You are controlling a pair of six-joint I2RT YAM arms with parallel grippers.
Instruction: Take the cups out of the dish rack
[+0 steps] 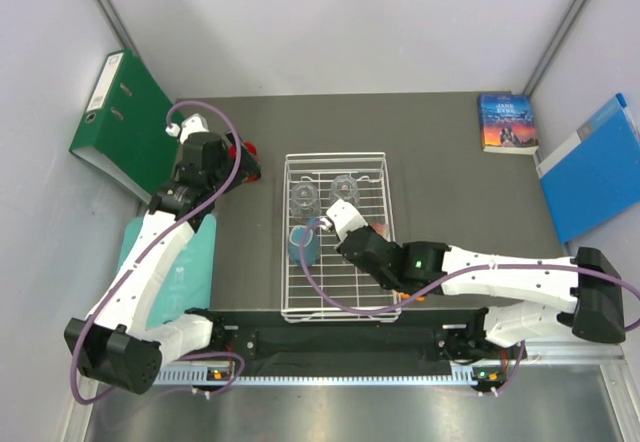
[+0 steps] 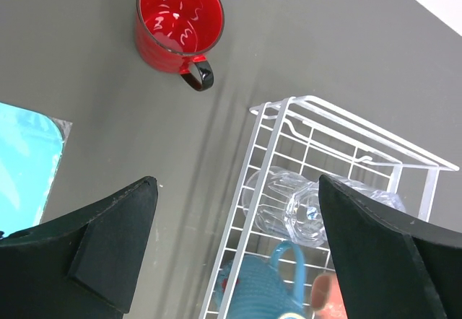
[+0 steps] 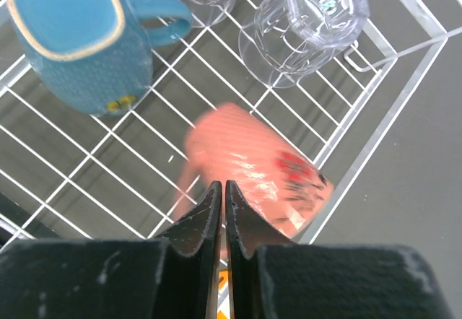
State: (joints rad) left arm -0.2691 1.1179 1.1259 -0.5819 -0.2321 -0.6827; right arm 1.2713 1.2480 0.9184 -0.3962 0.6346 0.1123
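The white wire dish rack (image 1: 335,307) stands mid-table. In it are a light-blue mug (image 1: 303,245), two clear glass tumblers (image 1: 302,198) (image 1: 343,186) and a salmon-pink mug (image 1: 378,230), which is mostly hidden under my right arm. The red mug (image 2: 177,23) stands upright on the table left of the rack. My left gripper (image 2: 238,218) is open and empty, over the red mug, left of the rack. My right gripper (image 3: 222,185) is shut just above the salmon-pink mug (image 3: 253,164), which looks blurred. The light-blue mug (image 3: 79,41) and a tumbler (image 3: 303,27) lie beyond it.
A teal mat (image 1: 185,262) lies at the left under my left arm. A green binder (image 1: 120,122) leans on the left wall. A book (image 1: 507,122) and a blue folder (image 1: 595,167) sit at the far right. The rack's orange tag (image 3: 220,283) shows behind my right fingers.
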